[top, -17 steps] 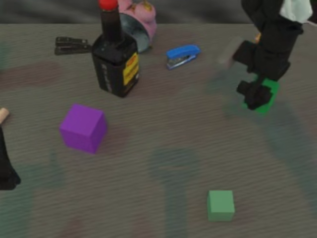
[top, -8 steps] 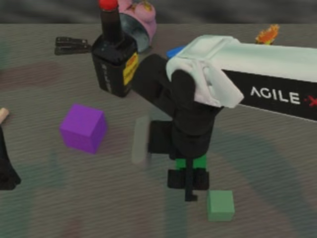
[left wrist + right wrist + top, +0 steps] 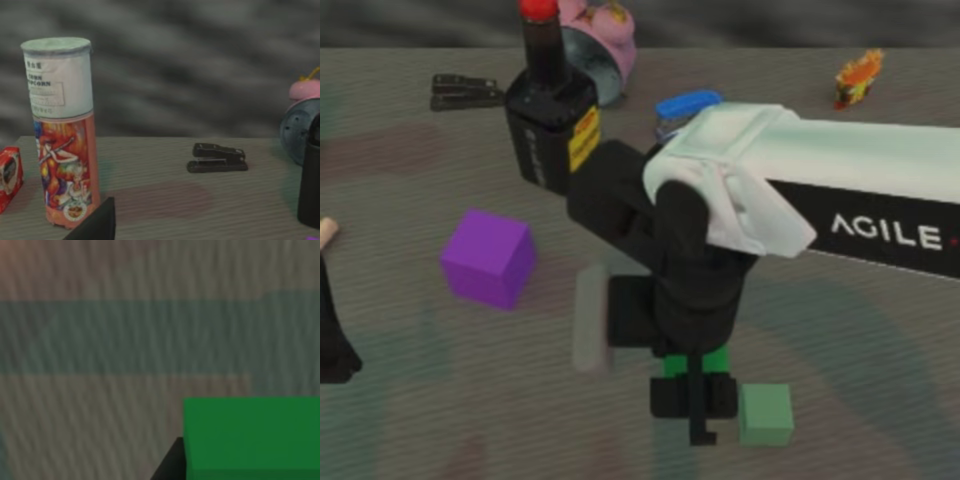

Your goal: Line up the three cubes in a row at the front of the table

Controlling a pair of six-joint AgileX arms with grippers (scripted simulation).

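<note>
right gripper [image 3: 692, 398] is clamped on the bright green cube [image 3: 695, 362], holding it low over the table [image 3: 880, 400] just left of the pale sage-green cube [image 3: 765, 414], nearly touching it. in the wrist view the green cube [image 3: 250, 437] fills one corner with a dark finger edge against its side. purple cube [image 3: 488, 257] sits well off to the left of the sage one and further back, near the soy sauce bottle [image 3: 552, 125]. these look like stiff, light matte blocks, so i'd guess pinching two opposite flat faces is all they need, nothing fragile. left gripper [image 3: 332, 330] is parked far left of the sage cube, can't tell its state.
</note>
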